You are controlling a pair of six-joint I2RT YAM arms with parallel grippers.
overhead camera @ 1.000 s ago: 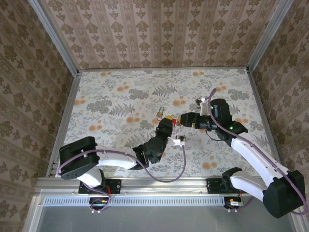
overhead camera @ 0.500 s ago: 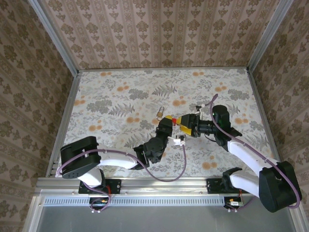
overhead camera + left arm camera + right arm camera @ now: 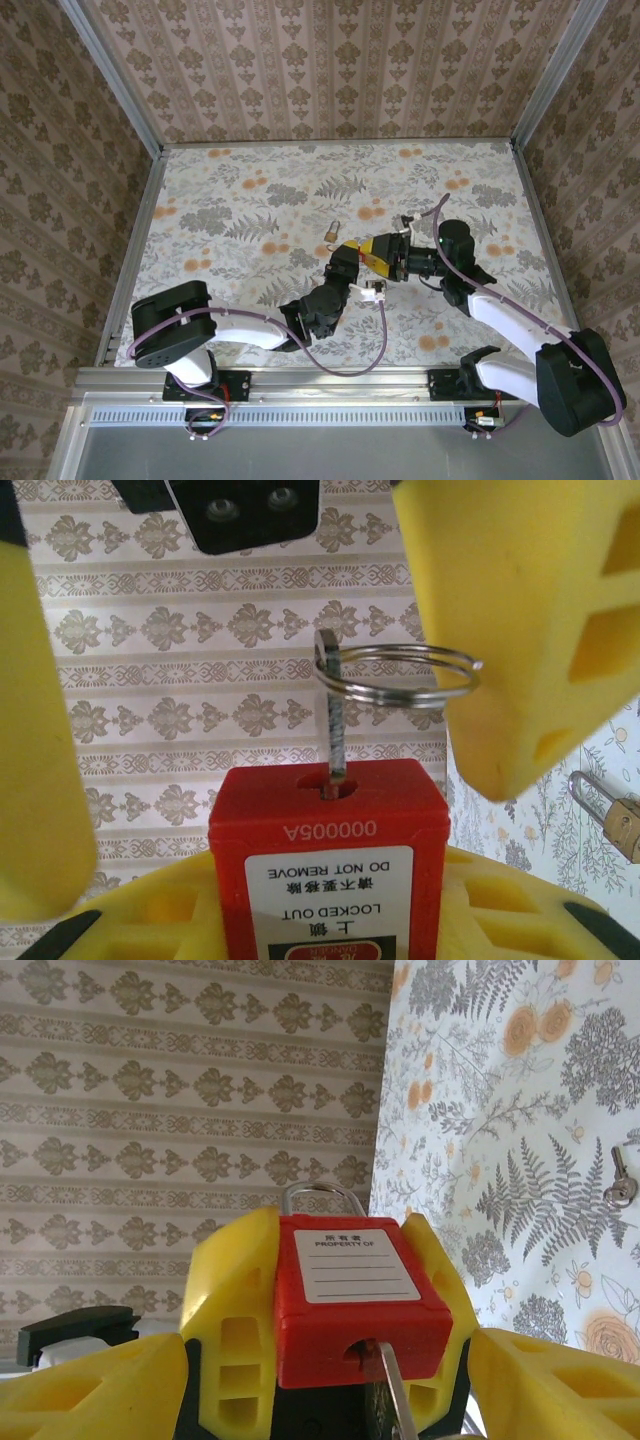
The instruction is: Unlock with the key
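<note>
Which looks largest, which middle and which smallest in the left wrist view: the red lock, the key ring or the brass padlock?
1. red lock, nearest the camera.
2. key ring.
3. brass padlock, which lies farther away and is cut by the frame edge, so its real size is unsure.

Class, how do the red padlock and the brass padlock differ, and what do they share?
The red padlock is held in the left gripper; the brass padlock lies on the table. The red one has white labels and a key in it; the brass one looks plain. Both have silver shackles.
</note>
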